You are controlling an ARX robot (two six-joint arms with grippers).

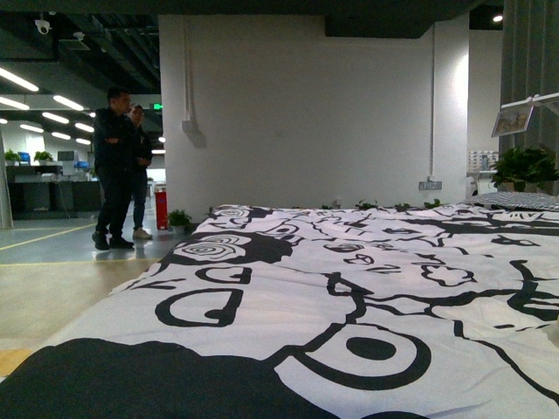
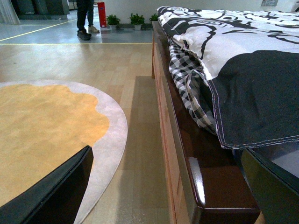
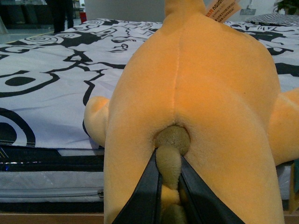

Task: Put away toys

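Note:
The orange-yellow plush toy (image 3: 201, 93) fills the right wrist view, seen from behind, with a stitched seam down its back and an olive-brown tail (image 3: 169, 156). My right gripper (image 3: 169, 163) is shut on the plush toy, its black fingers (image 3: 148, 191) pinching that tail. The toy hangs in front of the bed's side. My left gripper (image 2: 168, 186) is open and empty, low beside the bed's dark wooden frame (image 2: 205, 172). Neither gripper nor the toy shows in the front view.
A bed with a black-and-white patterned cover (image 1: 349, 288) fills the front view. A checked sheet (image 2: 187, 79) hangs at its edge. A round orange rug (image 2: 46, 126) lies on the wooden floor. Two people (image 1: 118, 166) stand far off by a white wall.

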